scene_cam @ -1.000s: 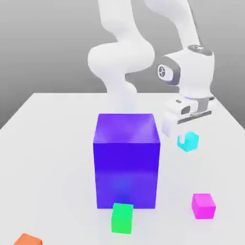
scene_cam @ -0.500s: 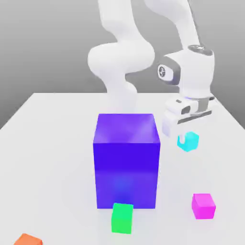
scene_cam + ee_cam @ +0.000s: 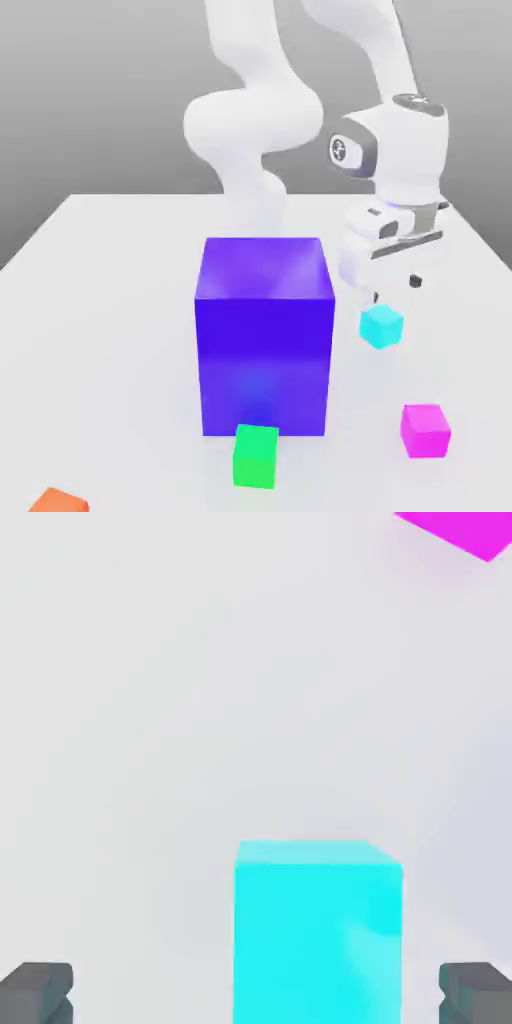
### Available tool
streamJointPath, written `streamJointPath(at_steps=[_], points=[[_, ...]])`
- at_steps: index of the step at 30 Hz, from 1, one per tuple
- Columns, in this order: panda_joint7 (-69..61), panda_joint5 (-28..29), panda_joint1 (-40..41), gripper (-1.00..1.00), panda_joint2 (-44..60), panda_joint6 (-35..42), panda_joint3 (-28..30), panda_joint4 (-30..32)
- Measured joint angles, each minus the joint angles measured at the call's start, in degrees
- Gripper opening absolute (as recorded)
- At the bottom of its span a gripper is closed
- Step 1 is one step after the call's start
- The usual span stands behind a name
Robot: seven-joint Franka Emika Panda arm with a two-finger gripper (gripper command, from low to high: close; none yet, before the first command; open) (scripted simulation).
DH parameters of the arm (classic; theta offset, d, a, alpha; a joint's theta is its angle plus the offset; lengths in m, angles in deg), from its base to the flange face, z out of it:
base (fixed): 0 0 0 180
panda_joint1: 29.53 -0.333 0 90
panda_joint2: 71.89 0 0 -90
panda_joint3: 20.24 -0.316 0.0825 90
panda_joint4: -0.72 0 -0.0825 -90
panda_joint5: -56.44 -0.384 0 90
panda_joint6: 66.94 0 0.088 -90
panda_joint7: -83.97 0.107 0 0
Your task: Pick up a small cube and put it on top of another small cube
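A small cyan cube (image 3: 381, 326) lies just below my gripper (image 3: 397, 287), free of the fingers. The gripper is open. In the hand view the cyan cube (image 3: 318, 932) stands between the two dark fingertips (image 3: 37, 992), with a wide gap on the left and a narrow one on the right. A small magenta cube (image 3: 426, 430) lies nearer the front on the exterior view's right, and its corner shows in the hand view as the magenta cube (image 3: 460, 527). A small green cube (image 3: 256, 455) sits at the front of the big block. An orange cube (image 3: 58, 500) lies at the front left corner.
A large blue-purple block (image 3: 265, 335) stands in the middle of the white table (image 3: 110, 300), close to the exterior view's left of the gripper. The white arm (image 3: 250, 120) rises behind it.
The gripper has opened. The cyan cube, held between the fingers before, has dropped down out of them. The arm has barely moved.
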Motion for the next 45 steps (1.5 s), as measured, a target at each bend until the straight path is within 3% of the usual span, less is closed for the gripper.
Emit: streamJointPath(at_steps=[24,27,31,38,45], points=[[0.0,0.0,0.0,1.0,0.0,0.0,0.0,0.0],[6.3,-4.8,-1.8,1.0,5.4,-3.3,-1.8,-2.0],[7.3,-5.4,-0.9,1.0,7.7,-1.1,-0.7,-6.7],[9.8,-1.4,3.4,1.0,12.4,1.8,2.0,-14.6],[15.7,8.1,9.6,1.0,19.3,2.1,5.4,-21.6]])
